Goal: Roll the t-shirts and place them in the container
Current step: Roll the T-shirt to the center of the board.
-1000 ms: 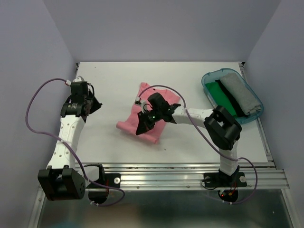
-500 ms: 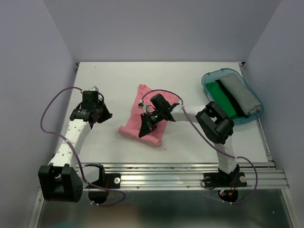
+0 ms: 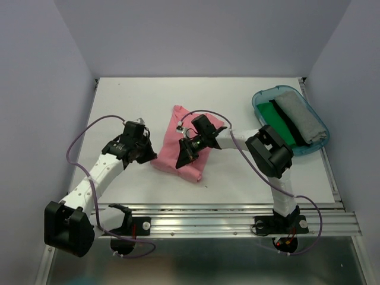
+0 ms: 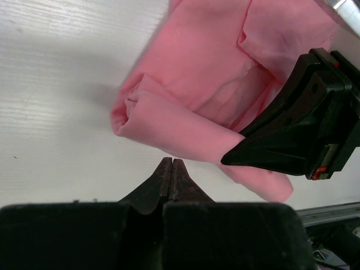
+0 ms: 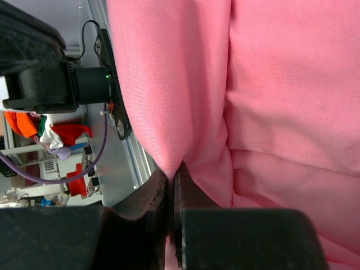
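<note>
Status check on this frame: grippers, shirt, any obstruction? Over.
Left gripper shut, empty, tips just short of the pink t-shirt. Right gripper shut on a fold of it. Shirt partly rolled at one end. Nothing in the way.

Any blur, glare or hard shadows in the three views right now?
Top external: even light, sharp, soft shadows only, no glare on the table. Left wrist: pink t-shirt in focus, faint shadow beside its rolled end, left gripper dark with little detail. Right wrist: the shirt fills most of the frame, weave crisp; right gripper almost black.
</note>
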